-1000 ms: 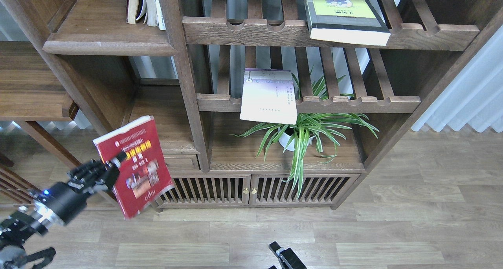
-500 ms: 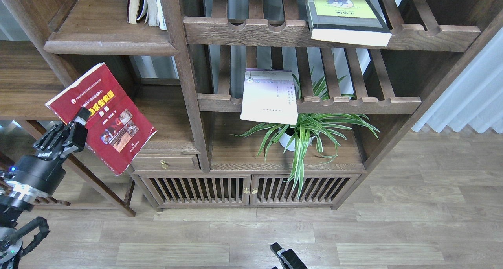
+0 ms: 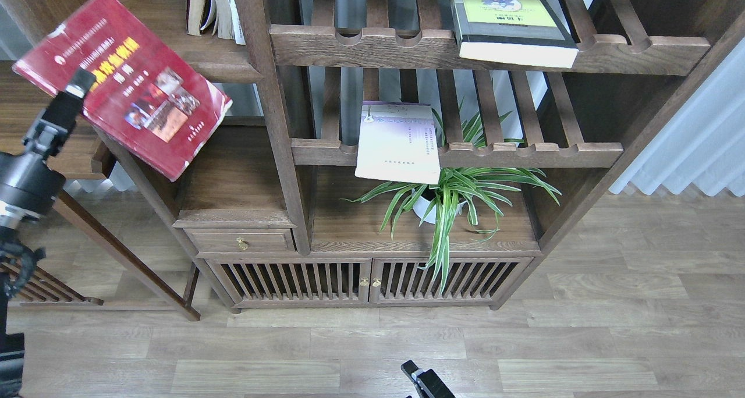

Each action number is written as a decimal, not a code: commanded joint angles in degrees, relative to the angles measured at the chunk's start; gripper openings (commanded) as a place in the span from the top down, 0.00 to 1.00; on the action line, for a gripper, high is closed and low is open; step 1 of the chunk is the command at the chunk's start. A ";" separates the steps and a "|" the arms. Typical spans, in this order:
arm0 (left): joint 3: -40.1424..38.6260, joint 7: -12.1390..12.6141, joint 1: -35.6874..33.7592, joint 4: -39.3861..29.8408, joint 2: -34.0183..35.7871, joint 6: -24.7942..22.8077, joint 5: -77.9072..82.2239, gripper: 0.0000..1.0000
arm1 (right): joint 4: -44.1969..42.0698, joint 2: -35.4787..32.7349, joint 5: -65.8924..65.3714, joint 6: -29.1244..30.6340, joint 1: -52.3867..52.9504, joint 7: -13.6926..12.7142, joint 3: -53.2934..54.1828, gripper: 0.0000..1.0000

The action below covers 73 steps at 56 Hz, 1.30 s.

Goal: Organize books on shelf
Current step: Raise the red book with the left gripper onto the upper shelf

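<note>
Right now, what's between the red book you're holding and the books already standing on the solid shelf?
In the head view, only bare shelf board lies between the red book, clamped by my left gripper, and the standing books.

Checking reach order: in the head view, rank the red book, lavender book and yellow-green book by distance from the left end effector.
1. Red book, in the left end effector, far left.
2. Lavender book, centre rack.
3. Yellow-green book, upper right rack.

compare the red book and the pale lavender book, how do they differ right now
The red paperback is in the air, clamped by the left gripper; the pale lavender paperback lies on a slatted rack, untouched. The red one is tilted diagonally; the lavender one lies flat and overhangs the front rail. Both show their front covers.
</note>
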 commanded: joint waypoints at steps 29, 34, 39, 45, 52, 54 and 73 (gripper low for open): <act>-0.13 5.76 -17.66 3.52 2.65 0.00 1.05 0.96 | 0.00 -0.20 0.09 0.00 -0.21 0.00 0.00 0.01; -0.66 5.76 -18.10 3.52 3.96 0.00 0.97 0.96 | 0.00 -0.37 0.09 0.00 -0.30 0.00 0.00 0.01; -0.84 5.76 -18.28 3.96 7.03 0.00 0.97 0.96 | 0.00 -0.46 0.17 0.00 -0.30 0.00 0.09 0.01; -0.75 5.76 -19.94 7.47 12.84 0.00 1.05 0.96 | 0.00 -0.46 0.17 0.00 -0.21 0.00 0.09 0.01; 0.65 5.76 -22.75 11.51 15.04 0.00 1.23 0.95 | 0.00 -0.37 0.09 0.00 0.05 0.00 0.09 0.01; 1.18 5.76 -23.63 12.83 14.95 0.00 1.23 0.95 | 0.00 -0.37 0.09 0.00 0.05 0.00 0.09 0.01; 5.84 5.76 -28.12 15.39 13.90 0.00 1.41 0.95 | 0.00 -0.46 0.17 0.00 0.05 0.00 0.09 0.01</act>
